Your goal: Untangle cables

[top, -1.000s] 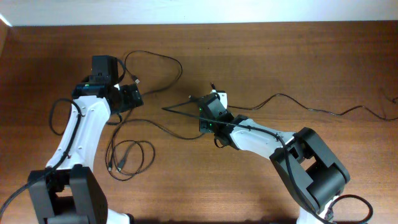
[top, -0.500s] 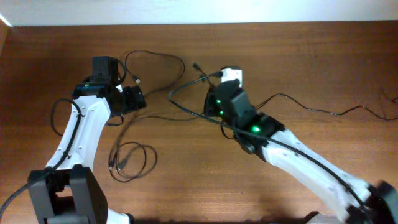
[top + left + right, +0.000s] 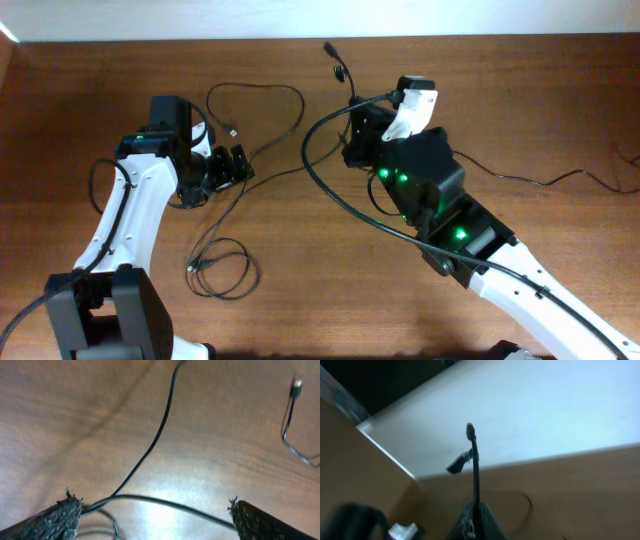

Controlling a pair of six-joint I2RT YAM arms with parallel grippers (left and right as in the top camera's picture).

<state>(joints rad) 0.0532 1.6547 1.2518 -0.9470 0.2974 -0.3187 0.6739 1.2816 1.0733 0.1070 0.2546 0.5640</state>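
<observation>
The fingertips of the right gripper [image 3: 358,118] show ahead of its own body in the overhead view, and the right arm [image 3: 520,270] is cut off at the picture's lower edge. The right wrist view is blurred. There the fingers [image 3: 470,519] are seen pressed together on one cord [image 3: 476,475], whose plug [image 3: 469,431] is raised above them.

The cables [image 3: 306,162] are thin, black and slack. They are spread mostly over the left half of the table [image 3: 560,90], some coiled towards its near edge and one trailed towards its right edge.

The left gripper [image 3: 236,166] is held spread wide. Only in the left wrist view is another cord [image 3: 150,500] shown lying on the wood between the pads [image 3: 59,516], unclamped.
</observation>
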